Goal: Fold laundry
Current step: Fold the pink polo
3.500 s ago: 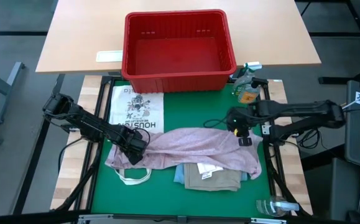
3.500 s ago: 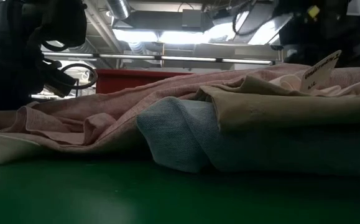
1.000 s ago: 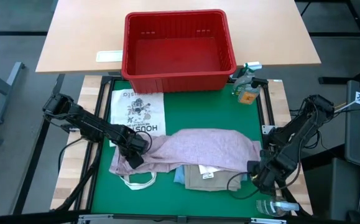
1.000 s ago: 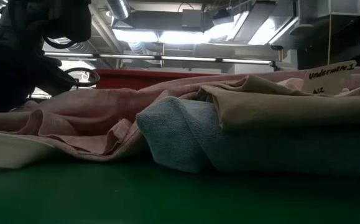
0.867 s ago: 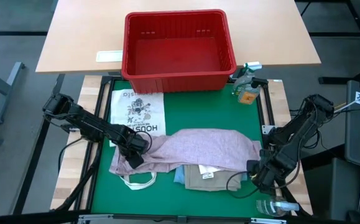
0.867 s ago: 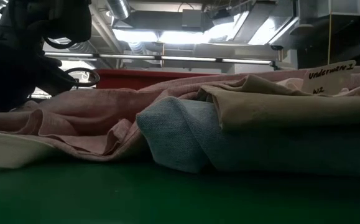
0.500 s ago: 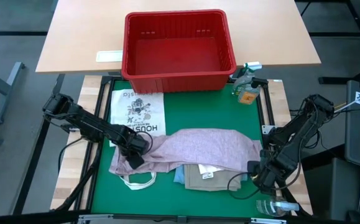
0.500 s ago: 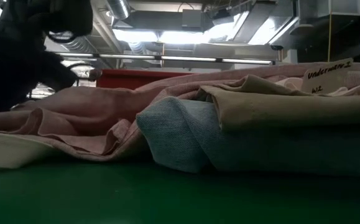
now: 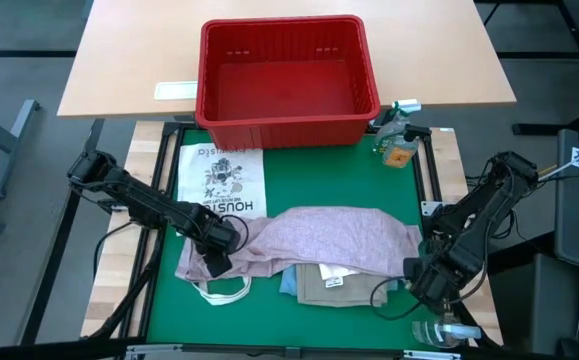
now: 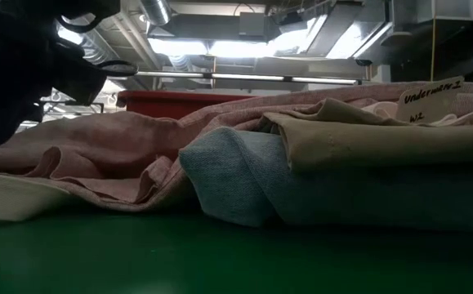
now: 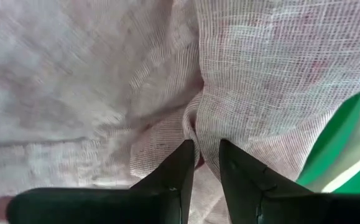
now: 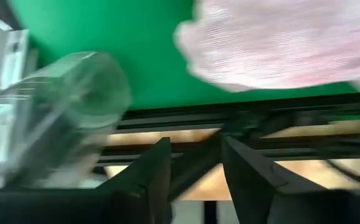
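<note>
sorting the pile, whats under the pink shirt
Under the pink shirt lie a tan cloth piece and, beneath that, light blue denim. Only their near edges show; how far they run under the shirt is covered.

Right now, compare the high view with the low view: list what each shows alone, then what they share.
Only the high view: the right gripper off the mat's right edge, holding nothing; a white printed tote; a clear bottle at the front right corner.

Only the low view: the ceiling lights and the readable handwriting on the pile's tag.

Both: the pink shirt draped over the folded tan cloth and blue jeans, the red basket behind, and the left gripper at the shirt's left end.
</note>
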### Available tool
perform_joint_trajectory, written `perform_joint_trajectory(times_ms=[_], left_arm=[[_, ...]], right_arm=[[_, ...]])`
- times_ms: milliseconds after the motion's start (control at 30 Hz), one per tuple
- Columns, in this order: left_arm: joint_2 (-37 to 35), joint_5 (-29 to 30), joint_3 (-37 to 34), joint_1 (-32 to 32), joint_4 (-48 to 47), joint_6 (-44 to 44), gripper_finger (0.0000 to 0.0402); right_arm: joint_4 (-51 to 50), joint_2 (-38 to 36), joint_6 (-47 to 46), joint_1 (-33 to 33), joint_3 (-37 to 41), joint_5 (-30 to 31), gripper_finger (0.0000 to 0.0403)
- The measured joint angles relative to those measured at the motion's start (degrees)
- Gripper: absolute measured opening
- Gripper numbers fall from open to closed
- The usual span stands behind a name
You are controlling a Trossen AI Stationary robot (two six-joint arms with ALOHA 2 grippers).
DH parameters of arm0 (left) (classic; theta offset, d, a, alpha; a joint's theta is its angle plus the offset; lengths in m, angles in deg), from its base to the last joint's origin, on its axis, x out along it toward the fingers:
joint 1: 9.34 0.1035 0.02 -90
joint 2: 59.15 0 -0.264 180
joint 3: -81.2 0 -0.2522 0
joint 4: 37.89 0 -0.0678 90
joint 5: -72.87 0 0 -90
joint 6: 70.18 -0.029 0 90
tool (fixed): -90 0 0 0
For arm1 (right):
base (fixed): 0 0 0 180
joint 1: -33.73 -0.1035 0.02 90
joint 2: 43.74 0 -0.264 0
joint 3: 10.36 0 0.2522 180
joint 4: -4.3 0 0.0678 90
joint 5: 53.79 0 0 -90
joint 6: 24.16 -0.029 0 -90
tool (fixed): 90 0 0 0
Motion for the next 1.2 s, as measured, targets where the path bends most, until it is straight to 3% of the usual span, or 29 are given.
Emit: perform_joint_trajectory(times_ms=[267,667,900,1033,1200], left_arm=[[-0.4,-1.8,1.3,-0.5,0.6,-0.2,0.0072],[-1.3,-1.5,6.2,-0.9,0.6,-4.4,0.0072],[-1.3,0.0,6.2,-0.9,3.3,-3.0,0.0072],[-1.3,4.5,6.2,-0.9,8.3,-3.0,0.0072],[-1.3,14.9,6.2,-0.9,17.1,-3.7,0.0072]], right_arm=[[-13.7,-0.2,5.0,1.5,-5.4,15.8,0.0145],[-13.4,-0.5,24.2,19.2,-4.7,21.8,0.0145],[-11.7,-0.5,30.2,31.4,1.7,24.1,0.0145],[-8.4,-0.5,35.4,37.3,7.0,23.8,0.0145],[-3.7,-0.5,39.7,43.7,12.9,21.5,0.0145]])
